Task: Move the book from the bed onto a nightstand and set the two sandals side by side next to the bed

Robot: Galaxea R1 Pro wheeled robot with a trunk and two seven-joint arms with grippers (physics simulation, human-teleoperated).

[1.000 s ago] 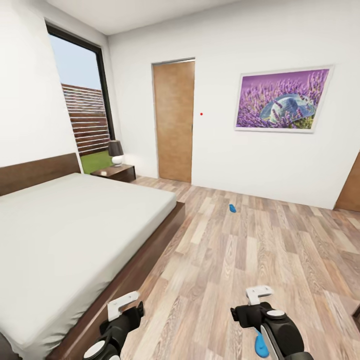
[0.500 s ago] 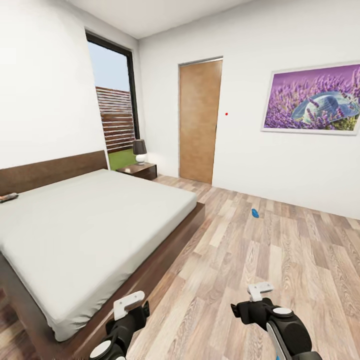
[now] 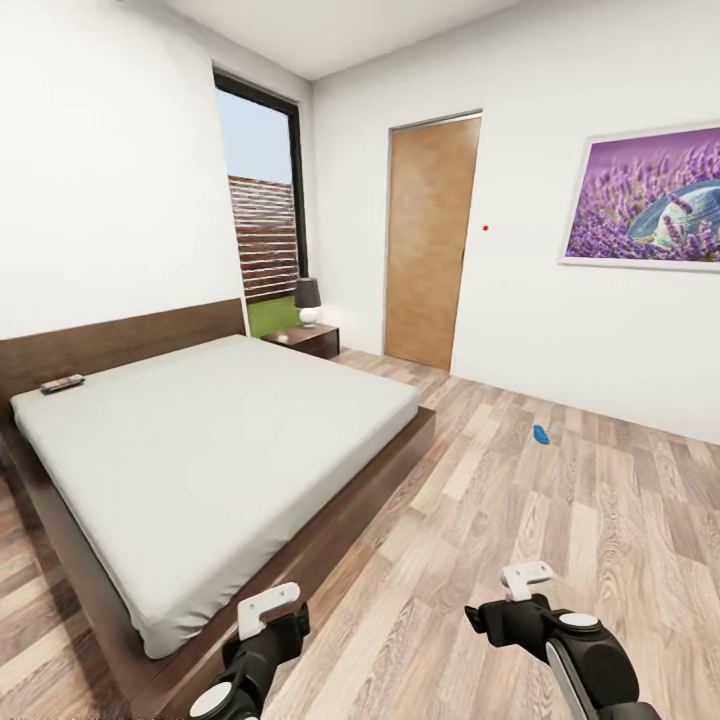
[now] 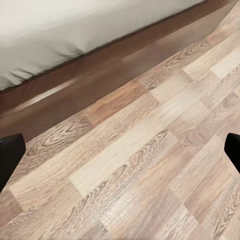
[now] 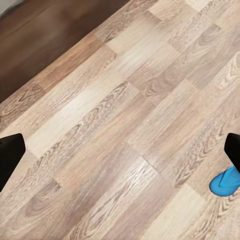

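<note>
Both grippers empty, robot facing the bed

Left gripper [image 4: 120, 150] and right gripper [image 5: 120, 150] hang spread wide, holding nothing; one blue sandal [image 5: 226, 182] lies near the right fingertip, another sandal [image 3: 541, 434] sits mid-floor, and the book [image 3: 62, 383] rests by the bed [image 3: 220, 430] headboard.

Dark book [image 3: 62, 382] flat on bed [image 3: 220, 440] by headboard, blue sandal [image 3: 541, 434] on floor, second sandal [image 5: 226, 182] on planks

The whole head view has been swung leftward, so the bed [image 3: 220, 440], door [image 3: 432, 240] and far blue sandal [image 3: 541, 434] are just shifted right in frame, not moved. The book [image 3: 62, 383] near the headboard [image 3: 120, 345] has been brought into sight. The near sandal [image 5: 226, 182] beside the right arm has been lost from the head view.
</note>
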